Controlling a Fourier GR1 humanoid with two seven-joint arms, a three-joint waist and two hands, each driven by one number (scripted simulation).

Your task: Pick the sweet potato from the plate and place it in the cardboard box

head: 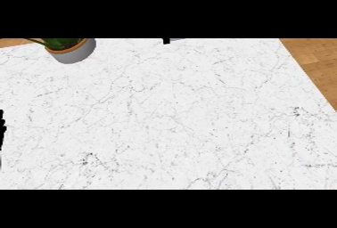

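Sweet potato is not showing anywhere in the head view, so where it is lying cannot be told. One desk [171, 116] with a white, grey-veined marble top is filling nearly the whole view. One potted plant [69, 48], green leaves in a round grey pot with an orange-brown rim, is standing at the desk's far left corner, partly cut off by the view's top. Right of the plant, at the desk's far edge, one small black mark [166, 40] is showing, too small to name. Well below the plant, one thin black sliver [2, 127] is peeking in at the view's left border. It is possibly part of the left hand, but too little is showing to tell its pose or whether it is released or clenched. The right hand is out of view. Wooden floor [316, 58] is lying beyond the desk, far right of the plant.
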